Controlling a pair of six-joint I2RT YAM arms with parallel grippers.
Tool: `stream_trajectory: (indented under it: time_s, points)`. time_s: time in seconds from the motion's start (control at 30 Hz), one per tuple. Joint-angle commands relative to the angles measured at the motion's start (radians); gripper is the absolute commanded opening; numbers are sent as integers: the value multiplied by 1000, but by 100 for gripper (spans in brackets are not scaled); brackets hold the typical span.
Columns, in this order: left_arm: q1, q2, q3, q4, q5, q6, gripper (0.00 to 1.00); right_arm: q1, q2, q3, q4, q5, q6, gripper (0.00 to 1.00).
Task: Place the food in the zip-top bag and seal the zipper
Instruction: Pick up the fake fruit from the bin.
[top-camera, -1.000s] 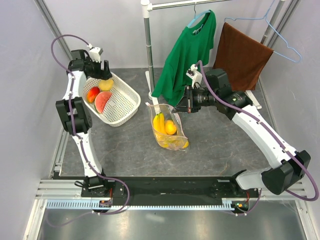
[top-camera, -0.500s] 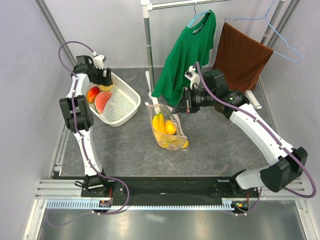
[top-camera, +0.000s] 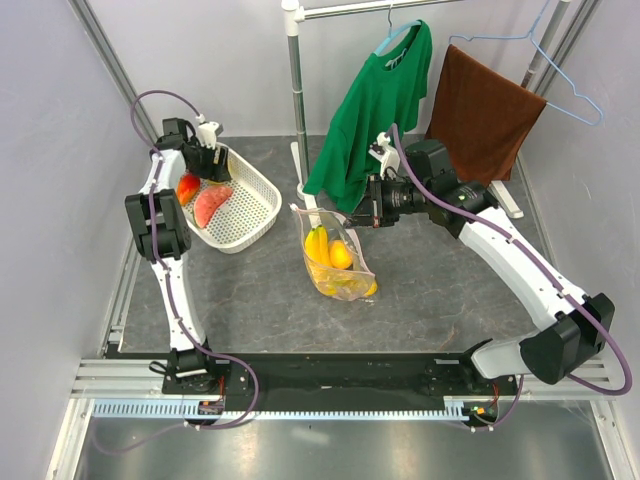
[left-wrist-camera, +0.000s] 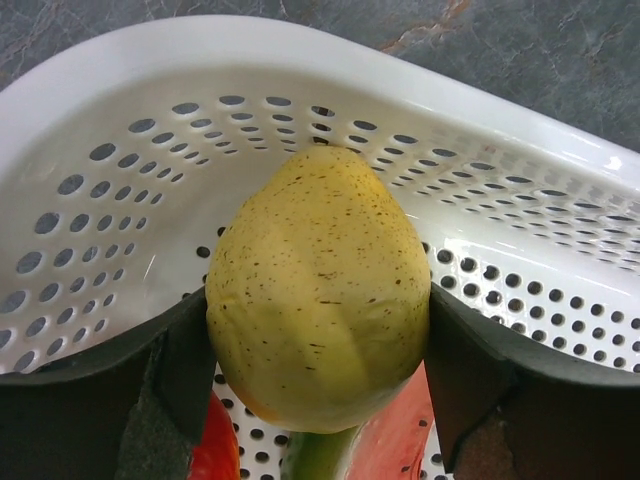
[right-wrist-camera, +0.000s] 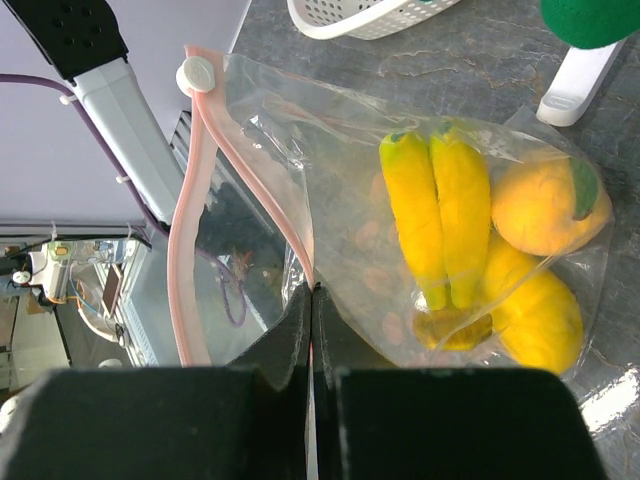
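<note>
Where the grey stone-patterned counter (top-camera: 260, 290) lies nearest, the clear dotted zip-top bag (top-camera: 340, 265) is seen standing at centre. Its mouth edge, at the pinkish zipper strip (right-wrist-camera: 183, 250), is pinched in the closed right end effector (right-wrist-camera: 312, 298). A yellow banana bunch (right-wrist-camera: 435, 215) and yellow-orange round fruits (right-wrist-camera: 545, 205) are contained inside. Farther left, the left end effector (left-wrist-camera: 318, 345) is clamped on a speckled yellow oval fruit (left-wrist-camera: 318, 270) in the white perforated plastic basket (left-wrist-camera: 130, 60), over a red-and-green watermelon-like piece (top-camera: 212, 203).

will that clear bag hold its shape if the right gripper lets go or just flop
Probably flop: the zip-top bag looks like thin crinkled film, and its mouth seems propped only where the right gripper pinches the zipper. The bananas and orange fruit weigh its bottom, so it would likely sag over them rather than slide.
</note>
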Motion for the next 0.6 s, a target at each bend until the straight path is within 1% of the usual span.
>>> stream_trajectory:
  time_s: [0.0,0.1,0.17,0.2,0.23,0.33,0.37,0.4,0.47,0.53,0.57]
  points:
    - [-8,-83,26,-8,54,1,64,-2,0,1,24,3,0,0]
    - [-5,-144,-3,-5,55,-16,55,-2,-3,0,23,6,0,0]
    - [-2,-239,-36,1,66,-35,52,-2,-11,-2,24,16,-3,0]
    - [-2,-283,-75,3,92,-39,51,-2,-14,-2,21,19,-3,0]
    - [0,-366,-98,5,107,-47,51,-2,-18,-2,21,22,-6,0]
    - [-3,-516,-198,5,202,-74,50,-2,-28,-5,16,28,-9,0]
    - [-3,-616,-227,8,227,-84,50,-3,-29,-7,16,32,-10,0]
    - [-6,-655,-278,8,256,-93,50,-2,-32,-11,16,34,-15,0]
    - [-18,-754,-316,0,265,-110,50,-2,-32,-14,15,39,-21,0]
    - [-34,-802,-344,-29,285,-119,51,-3,-32,-17,16,39,-21,0]
    - [-35,-846,-350,-46,334,-122,50,-2,-32,-16,12,43,-20,0]
